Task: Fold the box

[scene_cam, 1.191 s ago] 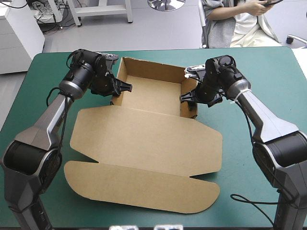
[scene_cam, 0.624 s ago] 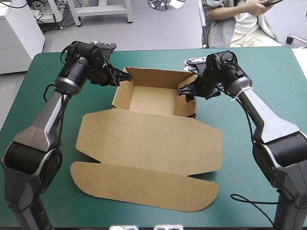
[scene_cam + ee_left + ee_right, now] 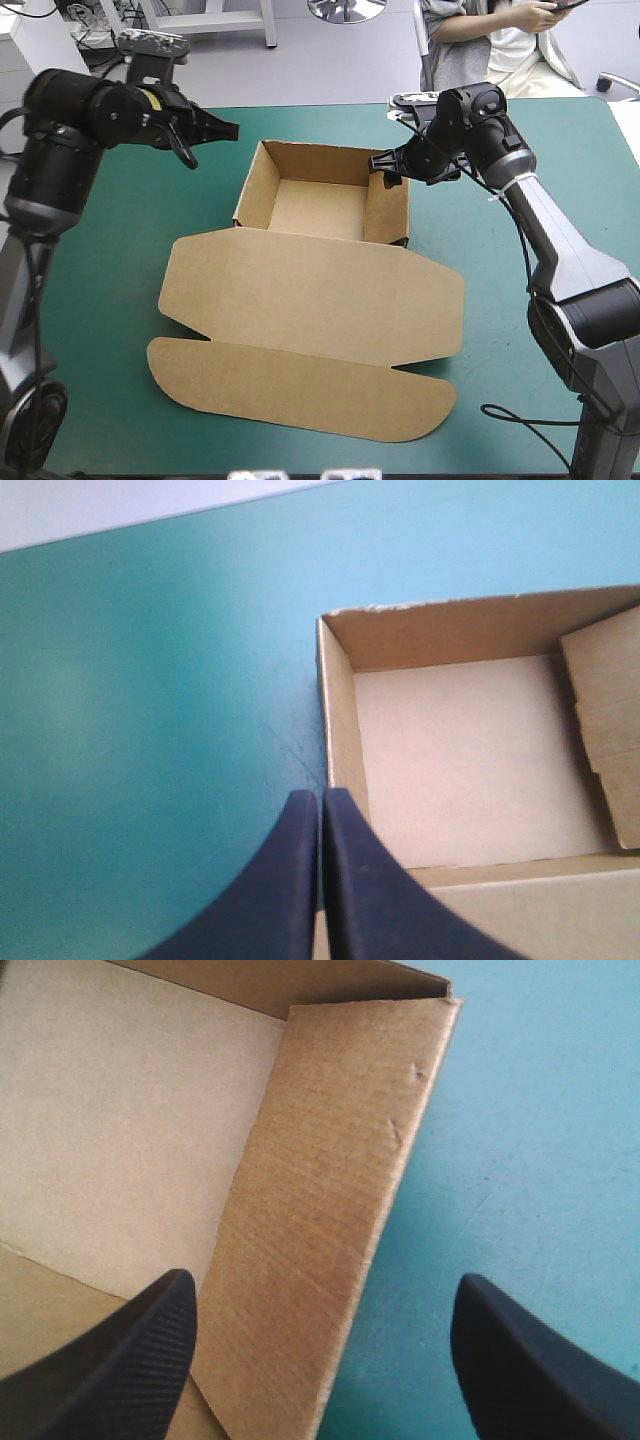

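Observation:
The brown box (image 3: 320, 205) stands as an open tray at the far middle of the table, walls raised. Its lid (image 3: 310, 295) lies flat toward the front, ending in a rounded flap (image 3: 300, 385). My left gripper (image 3: 228, 128) is shut and hangs in the air beyond the tray's far left corner, touching nothing. In the left wrist view its fingers (image 3: 321, 798) meet in one arch just outside the tray's left wall (image 3: 338, 720). My right gripper (image 3: 385, 165) is open over the tray's right wall. That wall (image 3: 330, 1190) lies between and below the spread fingertips (image 3: 322, 1282).
The table's far edge (image 3: 330, 103) runs close behind the tray. Teal-green cover (image 3: 110, 260) stretches left of the box, and a wider strip (image 3: 500, 300) right of it under my right arm.
My left gripper left the tray's left wall, rose and drew back to the left, and its fingers shut. My right gripper lifted slightly off the right wall. The tray's side walls now lean outward more.

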Controlling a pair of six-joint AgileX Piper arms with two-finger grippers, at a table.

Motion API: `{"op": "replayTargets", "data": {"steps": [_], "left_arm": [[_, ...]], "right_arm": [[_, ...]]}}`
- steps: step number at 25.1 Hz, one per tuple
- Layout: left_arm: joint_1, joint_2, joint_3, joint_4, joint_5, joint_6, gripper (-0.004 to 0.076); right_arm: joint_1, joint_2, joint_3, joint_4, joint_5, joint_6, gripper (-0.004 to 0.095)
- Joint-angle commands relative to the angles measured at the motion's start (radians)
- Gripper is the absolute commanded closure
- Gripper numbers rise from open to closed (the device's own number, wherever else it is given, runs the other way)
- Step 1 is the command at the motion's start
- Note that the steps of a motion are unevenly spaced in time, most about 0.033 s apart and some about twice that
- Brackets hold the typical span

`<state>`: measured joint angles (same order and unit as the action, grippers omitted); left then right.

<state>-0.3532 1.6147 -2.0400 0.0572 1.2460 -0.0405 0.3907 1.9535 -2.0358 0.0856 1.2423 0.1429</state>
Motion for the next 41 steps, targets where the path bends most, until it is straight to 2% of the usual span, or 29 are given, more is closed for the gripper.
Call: {"op": "replayTargets", "data": {"steps": [1,5,10,14,18,20,27,30,33,35,36,41], "left_arm": [[0.003,-0.123,-0.018,-0.014,0.033,0.011,0.073],[0.003,-0.211,0.042,-0.014,0.035,0.027,0.073],[0.003,-0.374,0.209,-0.014,0.014,0.027,0.073],[0.003,-0.621,0.509,-0.014,-0.073,0.027,0.073],[0.003,-0.961,0.939,-0.035,-0.273,0.027,0.0731],[0.003,-1.099,1.108,-0.045,-0.336,0.027,0.0731],[0.003,-1.395,1.393,-0.057,-0.418,0.015,0.0731],[0.003,-1.478,1.443,-0.057,-0.432,0.015,0.0731],[0.003,-1.533,1.478,-0.057,-0.428,0.015,0.0731],[0.003,-1.551,1.497,-0.057,-0.428,0.015,0.0731],[0.003,-1.552,1.509,-0.057,-0.428,0.015,0.0731],[0.003,-1.552,1.51,-0.057,-0.428,0.015,0.0731]], "right_arm": [[-0.006,-0.062,-0.032,0.031,0.011,0.003,0.025],[-0.006,-0.062,-0.032,0.035,0.011,0.006,0.0251],[-0.006,-0.058,-0.028,0.035,0.011,0.006,0.0251],[-0.006,-0.052,0.066,0.035,0.011,0.01,0.0251],[-0.006,-0.02,0.15,0.068,-0.009,0.003,0.0251],[-0.006,-0.006,0.149,0.091,-0.011,-0.001,0.0251],[-0.006,0.029,0.149,0.131,-0.002,-0.001,0.027],[-0.006,0.047,0.149,0.151,0.006,-0.001,0.0362],[-0.006,0.057,0.149,0.162,0.004,-0.015,0.0543],[-0.006,0.057,0.149,0.161,-0.005,-0.038,0.0733],[-0.006,0.057,0.141,0.161,-0.007,-0.057,0.0899],[-0.026,0.042,0.054,0.143,0.011,-0.084,0.0927]]}}
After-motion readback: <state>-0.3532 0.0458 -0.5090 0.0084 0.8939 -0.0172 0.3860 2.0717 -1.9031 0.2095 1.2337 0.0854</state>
